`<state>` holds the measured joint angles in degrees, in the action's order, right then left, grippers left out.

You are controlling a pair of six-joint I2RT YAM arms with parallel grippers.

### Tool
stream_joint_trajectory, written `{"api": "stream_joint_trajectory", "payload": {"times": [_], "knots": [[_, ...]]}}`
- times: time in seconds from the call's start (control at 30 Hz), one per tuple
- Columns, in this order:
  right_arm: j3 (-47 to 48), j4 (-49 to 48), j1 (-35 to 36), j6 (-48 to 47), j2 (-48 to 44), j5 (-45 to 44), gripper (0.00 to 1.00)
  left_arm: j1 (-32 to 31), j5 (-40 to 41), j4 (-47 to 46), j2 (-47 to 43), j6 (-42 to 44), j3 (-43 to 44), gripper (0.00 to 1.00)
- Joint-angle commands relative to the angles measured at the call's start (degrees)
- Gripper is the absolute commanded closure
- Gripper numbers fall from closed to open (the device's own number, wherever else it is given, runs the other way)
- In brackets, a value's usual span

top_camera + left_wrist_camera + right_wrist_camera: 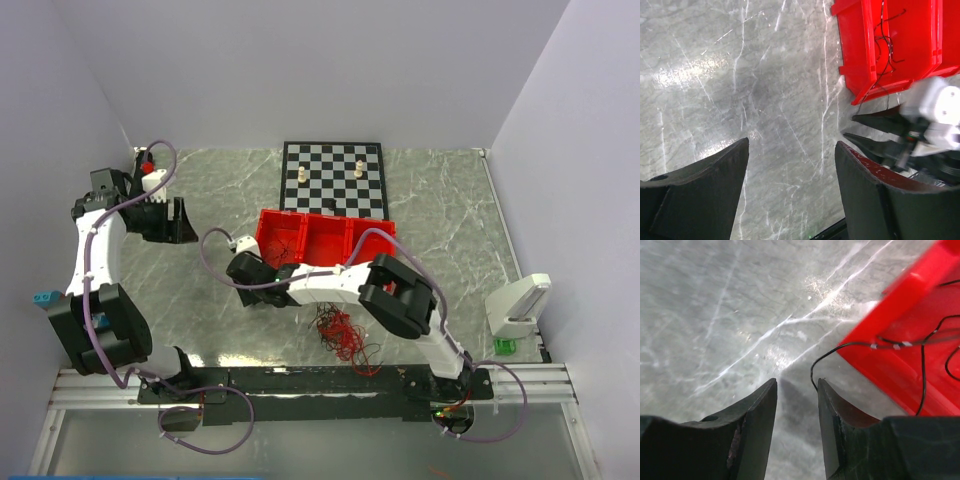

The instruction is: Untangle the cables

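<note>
**Right jaws half-parted beside a loose wire end**

Your right gripper is down low over the grey marbled tabletop. Its jaws stand at a middling gap with nothing between them. Look just beside the tip of its right-hand finger: that is the free end of a thin black wire, close but not pinched. Follow the strand outward and it climbs over the wall of the red plastic bin into the left compartment, where it loops. Only the tail lies outside, at the bin's near-left corner.

Your left gripper hangs over bare marble well to the left of the bin, jaws wide and empty. The rest of the cables, a tangle of thin red wires, lies on the table on the near side of the bin. It is partly under your right forearm and well apart from both grippers.

My read is that this strand is nearly dealt with and only the tail needs tidying. If you want it, nudge right so the wire end sits between the fingers. Drop until the tips almost meet the marble, then close gently, because wire this thin will slip out sideways. Lift it into the bin; a pull towards you would likely draw the strand back out. If you go for the tangle instead, rise clear first so a finger does not snag that tail. Bring the left gripper in to pin the bundle while you draw out one strand.
</note>
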<state>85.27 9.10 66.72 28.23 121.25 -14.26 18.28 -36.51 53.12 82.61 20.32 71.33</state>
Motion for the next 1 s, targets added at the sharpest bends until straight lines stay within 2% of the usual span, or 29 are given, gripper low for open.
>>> {"api": "stream_joint_trajectory", "payload": {"times": [0.0,0.43,0.53,0.63,0.67,0.83,0.97], "knots": [[5.86,5.74,-0.36,0.34,1.62,-1.65,0.55,0.44,-2.86,0.75,-0.78,1.57,2.15,0.26],[6.92,7.86,-0.62,-0.54,2.76,-3.67,0.64,0.61,-3.13,-0.83,-2.19,1.22,-0.58,0.26],[6.66,6.63,-0.8,-1.07,2.59,-3.14,0.74,0.61,-2.6,-0.83,-2.54,1.31,-0.66,0.26],[5.61,5.93,-0.8,-1.51,0.57,-3.4,0.97,0.7,-2.51,-0.83,-2.89,1.57,-0.84,0.27],[5.0,5.75,-0.89,-1.6,-0.83,-3.67,1.0,0.7,-2.34,-0.74,-3.07,1.66,-0.93,0.27],[-0.02,2.77,-4.13,-2.22,-9.88,-1.48,1.0,0.79,-2.07,-0.92,-3.33,1.57,-1.19,0.26],[-1.6,2.07,-10.63,-0.02,-12.62,5.98,1.0,0.79,-2.33,-0.92,-3.59,1.22,-1.28,0.27]]}}
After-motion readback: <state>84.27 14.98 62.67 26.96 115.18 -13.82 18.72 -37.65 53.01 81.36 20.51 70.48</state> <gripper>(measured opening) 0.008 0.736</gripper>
